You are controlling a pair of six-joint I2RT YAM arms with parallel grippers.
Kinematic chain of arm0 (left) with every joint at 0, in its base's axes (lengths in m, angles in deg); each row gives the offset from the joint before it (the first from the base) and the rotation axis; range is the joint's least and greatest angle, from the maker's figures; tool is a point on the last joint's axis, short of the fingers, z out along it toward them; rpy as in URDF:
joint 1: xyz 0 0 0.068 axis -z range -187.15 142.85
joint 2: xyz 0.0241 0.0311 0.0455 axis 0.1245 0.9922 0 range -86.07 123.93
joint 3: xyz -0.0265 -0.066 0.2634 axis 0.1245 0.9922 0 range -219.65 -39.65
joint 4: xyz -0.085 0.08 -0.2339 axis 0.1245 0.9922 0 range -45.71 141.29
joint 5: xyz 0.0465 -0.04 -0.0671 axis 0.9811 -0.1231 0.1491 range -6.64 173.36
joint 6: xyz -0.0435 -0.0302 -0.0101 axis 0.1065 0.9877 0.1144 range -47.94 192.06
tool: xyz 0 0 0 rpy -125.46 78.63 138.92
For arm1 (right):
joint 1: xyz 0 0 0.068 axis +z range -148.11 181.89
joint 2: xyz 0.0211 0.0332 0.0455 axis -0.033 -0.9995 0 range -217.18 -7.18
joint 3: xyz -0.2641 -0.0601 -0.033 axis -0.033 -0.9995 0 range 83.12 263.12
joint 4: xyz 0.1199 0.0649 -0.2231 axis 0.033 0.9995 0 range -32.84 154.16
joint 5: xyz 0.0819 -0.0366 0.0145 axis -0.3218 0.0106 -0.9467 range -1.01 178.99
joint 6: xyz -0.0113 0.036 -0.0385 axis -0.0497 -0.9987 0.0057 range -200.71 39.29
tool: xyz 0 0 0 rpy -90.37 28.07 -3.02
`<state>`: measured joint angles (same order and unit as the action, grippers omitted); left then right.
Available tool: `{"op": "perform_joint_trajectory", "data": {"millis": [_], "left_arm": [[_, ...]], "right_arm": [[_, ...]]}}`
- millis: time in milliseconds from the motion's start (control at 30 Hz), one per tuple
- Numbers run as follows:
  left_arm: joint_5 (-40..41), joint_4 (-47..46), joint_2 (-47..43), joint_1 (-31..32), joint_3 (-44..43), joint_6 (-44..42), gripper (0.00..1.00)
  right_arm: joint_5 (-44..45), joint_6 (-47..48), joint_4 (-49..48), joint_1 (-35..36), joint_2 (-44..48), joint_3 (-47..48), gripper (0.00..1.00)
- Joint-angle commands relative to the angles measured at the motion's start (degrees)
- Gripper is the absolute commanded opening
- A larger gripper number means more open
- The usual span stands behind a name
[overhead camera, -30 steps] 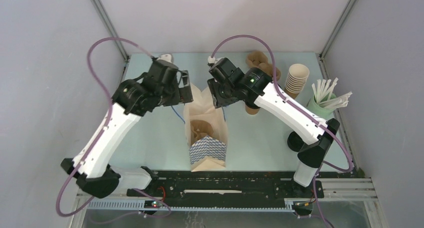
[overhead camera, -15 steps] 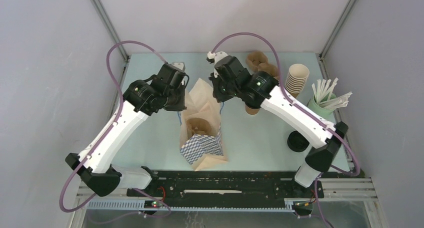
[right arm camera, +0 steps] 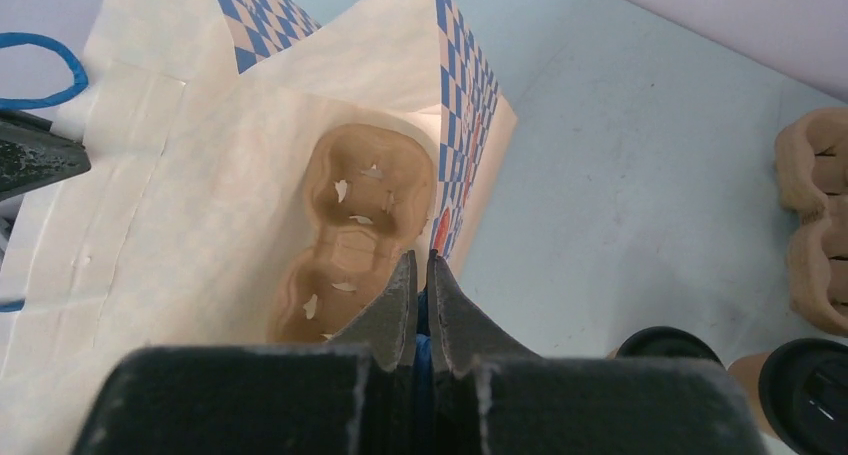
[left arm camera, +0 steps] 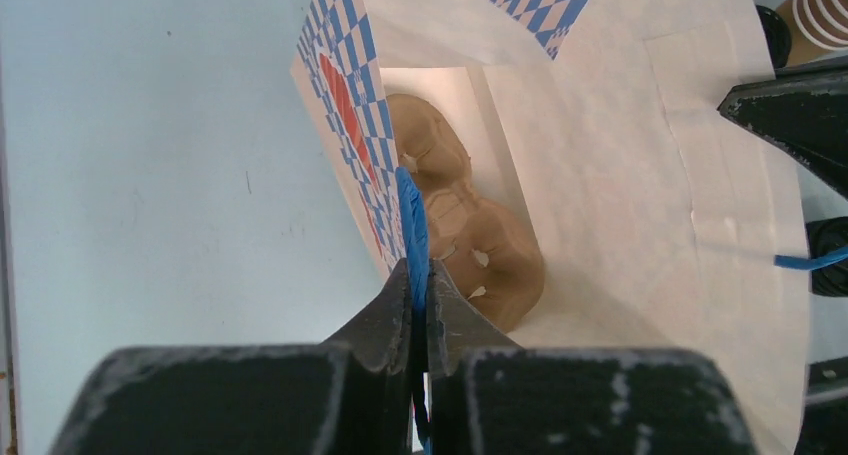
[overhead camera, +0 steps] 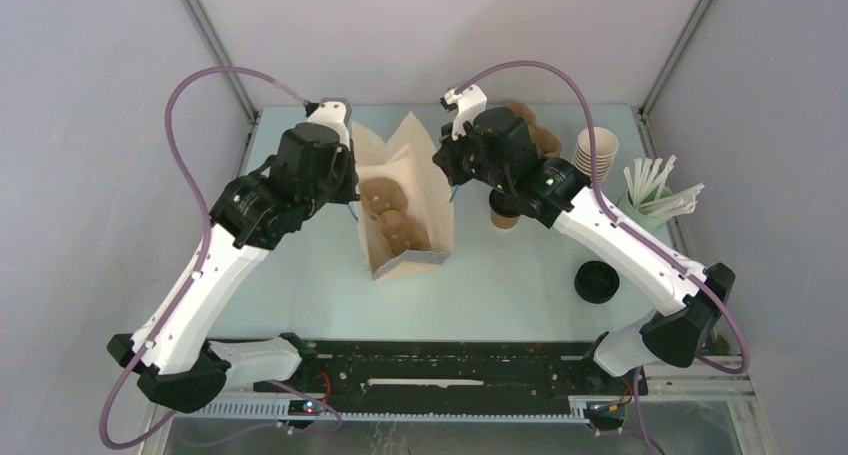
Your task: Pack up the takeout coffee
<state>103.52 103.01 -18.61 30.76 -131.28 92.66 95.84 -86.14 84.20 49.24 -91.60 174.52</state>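
A paper bag (overhead camera: 425,190) with a blue check print stands open at mid-table, tilted. A brown pulp cup carrier (overhead camera: 392,215) lies empty inside it. My left gripper (left arm camera: 420,270) is shut on the bag's blue rope handle (left arm camera: 412,215) at its left wall. My right gripper (right arm camera: 421,260) is shut on the opposite blue handle at the right wall. The takeout coffee stands outside the bag to its right: a lidded brown cup (right arm camera: 805,385) and a second black lid (right arm camera: 665,343) beside it. From above, one cup (overhead camera: 503,218) shows under my right arm.
Spare pulp carriers (overhead camera: 525,125) lie at the back. To their right are a stack of lidless brown cups (overhead camera: 595,155) and a green holder of wrapped straws (overhead camera: 650,200). Loose black lids (overhead camera: 597,281) sit at the right front.
Both grippers have shut on the bag's handles. The arms have drawn back and up, which pulled the bag farther away, tilted it and spread its mouth wider.
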Motion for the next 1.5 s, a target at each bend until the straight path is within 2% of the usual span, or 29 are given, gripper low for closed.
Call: {"op": "perform_joint_trajectory", "data": {"millis": [0, 200, 333, 400, 500, 533, 567, 633, 700, 733, 767, 833, 900, 967, 1033, 1100, 1167, 1200, 1333, 1467], "left_arm": [[2.41, -3.70, 2.17, 0.12, -2.10, -4.47, 0.00], [1.53, -3.20, 3.16, -1.68, -2.77, -5.57, 0.00], [-1.55, 1.01, 5.63, -4.49, -6.46, -3.95, 0.00], [-3.91, 6.89, 8.94, -6.56, -14.17, -1.59, 0.00], [-10.37, 18.62, 15.97, -9.95, -29.68, 2.21, 0.00], [-12.65, 21.40, 17.54, -10.74, -31.95, 2.73, 0.00], [-17.00, 22.94, 18.51, -11.54, -31.00, 3.42, 0.00], [-20.47, 22.43, 17.35, -13.29, -20.40, 5.58, 0.00], [-23.43, 21.20, 17.61, -15.22, -10.66, 5.69, 0.00], [-23.91, 20.89, 18.22, -16.01, -8.44, 5.14, 0.00], [-23.32, 20.27, 18.83, -16.51, -7.83, 4.72, 0.00], [-22.64, 20.89, 19.88, -16.98, -12.86, 4.54, 0.00], [-23.50, 19.97, 19.29, -16.90, -21.80, 4.67, 0.00], [-24.24, 19.29, 18.37, -16.90, -27.61, 5.19, 0.00], [-25.04, 19.23, 17.41, -16.90, -29.01, 5.48, 0.00], [-24.14, 17.38, 14.71, -16.90, -21.40, 5.75, 0.00], [-22.74, 15.22, 11.35, -17.15, -12.10, 6.05, 0.00], [-22.42, 13.88, 9.97, -17.17, -9.62, 5.97, 0.00], [-22.07, 7.40, 3.83, -17.08, -5.75, 6.38, 0.00], [-23.47, -5.64, -5.06, -16.55, 3.99, 6.03, 0.00]], "right_arm": [[-2.41, 1.09, -4.80, -1.69, -0.51, 1.98, 0.00], [-4.84, -1.61, -3.98, -2.36, -1.25, 2.47, 0.00], [-4.90, -3.15, 0.70, -2.62, -3.09, 5.49, 0.00], [-6.07, -4.15, 5.70, -2.98, -4.24, 10.21, 0.00], [-11.42, -7.93, 18.13, -4.43, -8.72, 22.90, 0.00], [-13.27, -8.16, 22.02, -4.57, -10.30, 26.31, 0.00], [-14.00, -8.44, 27.49, -4.63, -11.79, 30.04, 0.00], [-12.46, -9.15, 31.01, -4.40, -13.20, 29.68, 0.00], [-11.05, -10.39, 26.10, -4.77, -12.57, 21.66, 0.00], [-12.10, -10.85, 23.85, -5.46, -12.91, 18.45, 0.00], [-13.11, -11.44, 24.75, -6.41, -14.54, 19.40, 0.00], [-14.56, -13.07, 31.80, -8.10, -19.10, 29.19, 0.00], [-14.61, -12.81, 36.30, -7.50, -21.74, 37.82, 0.00], [-15.44, -12.87, 38.50, -6.81, -21.85, 42.63, 0.00], [-15.67, -13.31, 39.35, -6.50, -20.50, 43.35, 0.00], [-15.39, -13.82, 35.77, -6.48, -17.78, 37.33, 0.00], [-16.99, -14.00, 27.84, -6.86, -14.27, 25.06, 0.00], [-18.48, -13.43, 23.87, -7.10, -12.81, 21.87, 0.00], [-16.51, -9.23, 17.40, -7.55, -12.01, 24.03, 0.00], [-19.36, -6.51, 10.43, -7.91, -12.49, 22.85, 0.00]]}}
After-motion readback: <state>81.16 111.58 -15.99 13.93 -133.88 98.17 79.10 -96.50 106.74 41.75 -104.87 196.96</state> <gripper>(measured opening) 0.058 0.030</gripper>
